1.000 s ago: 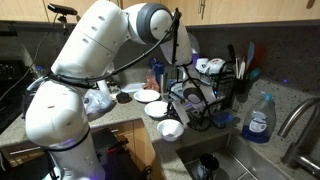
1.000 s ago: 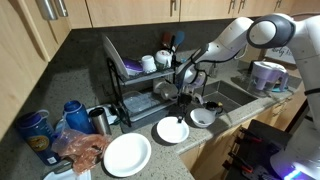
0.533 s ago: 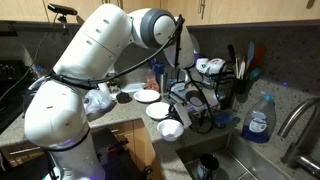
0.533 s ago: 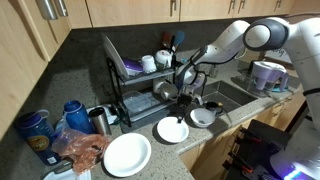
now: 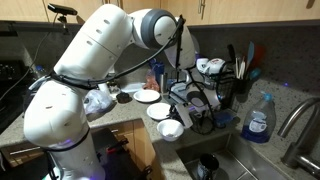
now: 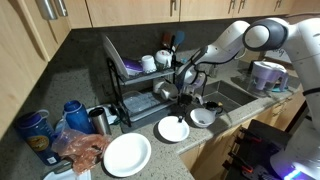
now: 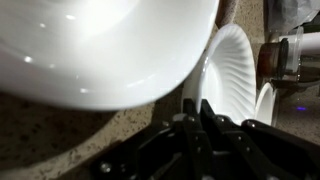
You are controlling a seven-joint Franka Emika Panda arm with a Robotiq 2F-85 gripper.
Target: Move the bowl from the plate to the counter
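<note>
Since the end effector (image 7: 197, 108) appears drawn together at the rim of the bowl (image 7: 100, 50), though a true pinch cannot be told, confirm the grip, raise the bowl level from the plate (image 6: 160, 132) near the counter's (image 6: 85, 95) front edge, then set it on bare counter alongside.

A bulky robot arm (image 5: 100, 45) in glossy white, built of fat, rounded shells, appears in both exterior views. Its joints (image 5: 152, 24) carry round grey caps, with dark seams where one segment meets the next. A thin black cable (image 5: 120, 72) runs along the outside of the shells. The wide white base (image 5: 52, 115) has a bluish glow at its lower edge. The gripper (image 6: 184, 92) is black. In the wrist view its fingers (image 7: 188, 122) are dark, matte, angular bars with linked parts behind them.
</note>
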